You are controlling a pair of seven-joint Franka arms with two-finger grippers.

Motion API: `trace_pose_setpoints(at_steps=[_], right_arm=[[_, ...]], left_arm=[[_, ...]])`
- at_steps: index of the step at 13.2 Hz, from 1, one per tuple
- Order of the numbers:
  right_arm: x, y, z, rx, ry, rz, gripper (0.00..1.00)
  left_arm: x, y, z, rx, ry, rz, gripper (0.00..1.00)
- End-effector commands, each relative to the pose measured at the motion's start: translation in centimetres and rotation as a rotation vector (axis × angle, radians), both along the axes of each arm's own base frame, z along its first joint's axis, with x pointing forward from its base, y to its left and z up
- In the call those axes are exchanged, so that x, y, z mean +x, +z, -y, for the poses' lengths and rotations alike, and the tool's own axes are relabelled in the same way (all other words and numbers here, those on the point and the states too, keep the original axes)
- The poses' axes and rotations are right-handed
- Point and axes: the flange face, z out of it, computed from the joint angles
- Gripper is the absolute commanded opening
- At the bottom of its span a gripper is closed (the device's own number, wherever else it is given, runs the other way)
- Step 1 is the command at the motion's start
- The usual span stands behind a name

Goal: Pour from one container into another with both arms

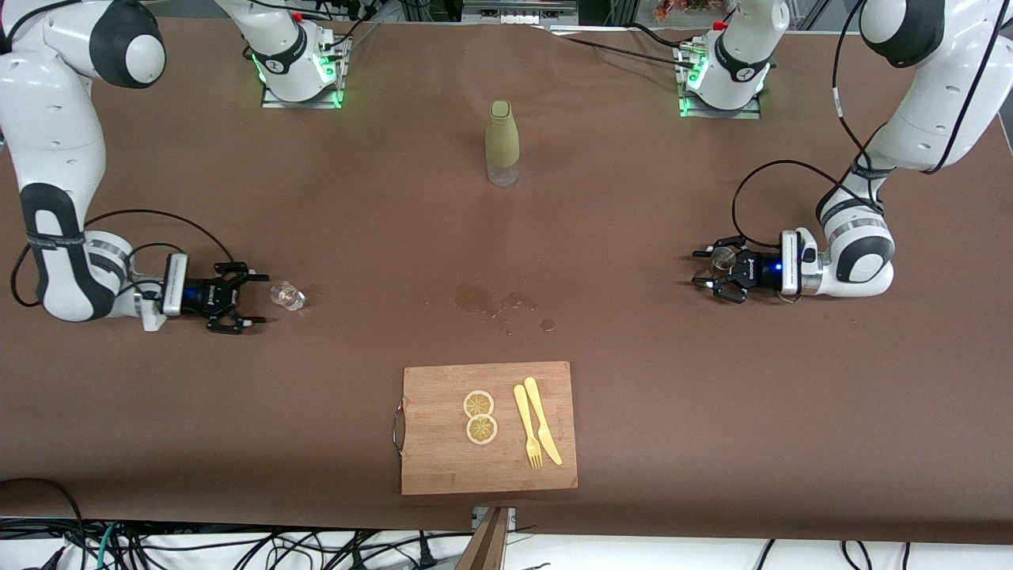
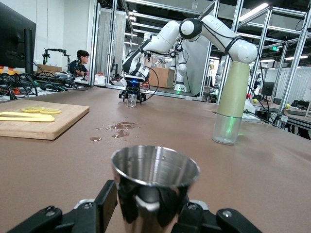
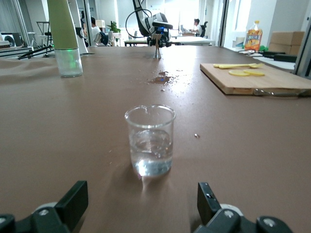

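Front view: a brown counter with two white arms reaching in low from either end. The right claw sits at the right arm's end of the counter, its fingers spread wide, just beside a small clear beaker that stands free of them. The left claw sits at the left arm's end, pinching a small metal cup. Between the bases stands a tall green bottle. Nearer the camera lie a wet spill and a wooden cutting board carrying two lemon slices and a yellow fork and knife.

Left wrist view: the metal cup stands upright, gripped between the black fingers — its mouth open upward. The bottle and board show farther off.

Right wrist view: the beaker holds clear liquid and stands on the counter just beyond the spread fingers, touching neither.
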Motion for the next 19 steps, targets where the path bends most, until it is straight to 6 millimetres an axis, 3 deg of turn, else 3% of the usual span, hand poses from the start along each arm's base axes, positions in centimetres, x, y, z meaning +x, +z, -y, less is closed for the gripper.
trace_pose_setpoints(at_steps=[1, 2, 6, 9, 11, 13, 16, 19], right_arm=[[0.1, 4.3, 3.1, -0.052, -0.027, -0.070, 1.00], [0.3, 6.4, 3.8, -0.091, -0.028, -0.103, 1.00], [0.4, 13.1, 6.0, -0.139, -0.086, -0.249, 1.00], [0.4, 20.0, 6.6, -0.223, -0.130, -0.375, 1.00], [0.2, 24.5, 6.8, -0.282, -0.180, -0.455, 1.00], [-0.1, 27.1, 6.7, -0.311, -0.220, -0.533, 1.00], [0.2, 30.6, 5.2, -0.350, -0.295, -0.656, 1.00], [-1.0, 37.4, 3.4, -0.523, -0.414, -0.775, 1.00]], left_arm=[[0.2, -0.3, -0.9, 0.003, -0.029, 0.024, 0.85], [0.2, -0.4, -0.9, 0.006, -0.034, 0.040, 1.00], [-0.1, 0.0, -4.5, 0.081, -0.053, 0.060, 1.00], [0.3, 2.3, -7.9, 0.183, -0.098, 0.052, 1.00], [1.4, 5.9, -10.8, 0.296, -0.146, 0.041, 1.00], [2.1, 10.7, -12.4, 0.406, -0.172, 0.006, 1.00], [2.8, 18.8, -13.8, 0.598, -0.151, -0.099, 1.00], [3.9, 27.3, -14.3, 0.803, -0.035, -0.202, 1.00]])
